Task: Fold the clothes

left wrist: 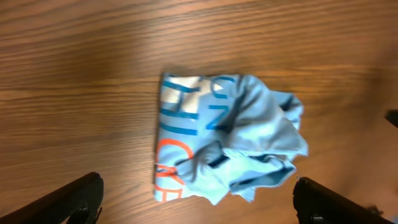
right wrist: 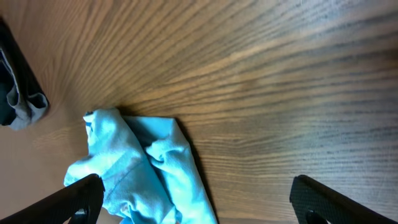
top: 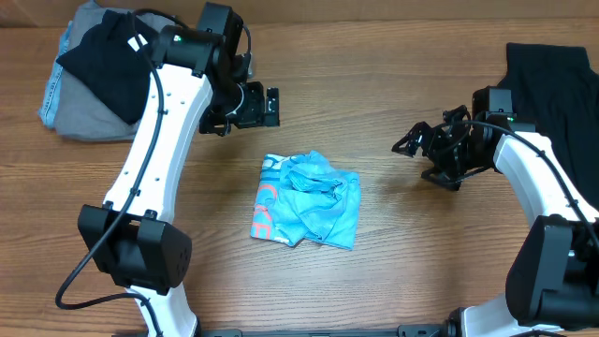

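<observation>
From above, you see a brown wooden tabletop [top: 393,281] with the light blue T-shirt [top: 307,199] crumpled in the middle. Your left end effector [top: 271,107] and right end effector [top: 407,140] are near it, not touching. In the left wrist view, your fingers [left wrist: 68,199] are spread wide and hold nothing. The right wrist view shows the same.

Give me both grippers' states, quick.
Left gripper: open, fingers wide apart, holding nothing.
Right gripper: open, holding nothing.
The T-shirt lies crumpled between them, in neither grip.
</observation>
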{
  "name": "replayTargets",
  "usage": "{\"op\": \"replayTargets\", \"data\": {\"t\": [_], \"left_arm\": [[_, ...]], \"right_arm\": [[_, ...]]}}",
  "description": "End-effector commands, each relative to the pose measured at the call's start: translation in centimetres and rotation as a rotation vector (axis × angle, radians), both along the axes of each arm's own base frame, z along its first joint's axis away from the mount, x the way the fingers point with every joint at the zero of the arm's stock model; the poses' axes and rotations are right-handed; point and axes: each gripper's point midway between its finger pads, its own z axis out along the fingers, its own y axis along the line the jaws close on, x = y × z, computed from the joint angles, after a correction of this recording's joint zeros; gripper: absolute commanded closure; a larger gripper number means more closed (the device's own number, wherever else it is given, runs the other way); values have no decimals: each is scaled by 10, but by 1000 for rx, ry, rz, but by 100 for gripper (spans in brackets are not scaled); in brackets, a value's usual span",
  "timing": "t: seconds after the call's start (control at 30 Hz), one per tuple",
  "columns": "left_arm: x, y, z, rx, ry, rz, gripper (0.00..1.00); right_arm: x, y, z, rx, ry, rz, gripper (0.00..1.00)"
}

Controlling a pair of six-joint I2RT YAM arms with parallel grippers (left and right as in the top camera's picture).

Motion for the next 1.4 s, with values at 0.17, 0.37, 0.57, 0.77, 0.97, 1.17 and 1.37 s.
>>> {"op": "replayTargets", "data": {"t": [0.17, 0.37, 0.57, 0.77, 0.97, 1.17, 1.37], "left_arm": [[-6, -30, -29, -107, 47, -87, 1], [-5, -48, -51, -118, 31, -118, 1], [-2, -49, -52, -119, 29, -93, 3], [-16, -51, -62, -110, 99, -43, 13], [-44, -74, -93, -119, 178, -73, 11], [-56, -105, -106, -190, 187, -112, 12], [-54, -108, -106, -192, 170, -119, 25]], "right_arm": [[12, -5, 6, -22, -44, -9, 0], [12, -11, 2, -65, -39, -18, 0], [13, -11, 2, -65, -42, -18, 0], [12, -11, 2, -64, -38, -18, 0], [12, -11, 2, -64, -36, -17, 0], [9, -11, 1, -63, -26, -17, 0], [8, -11, 1, -63, -20, -17, 0]]}}
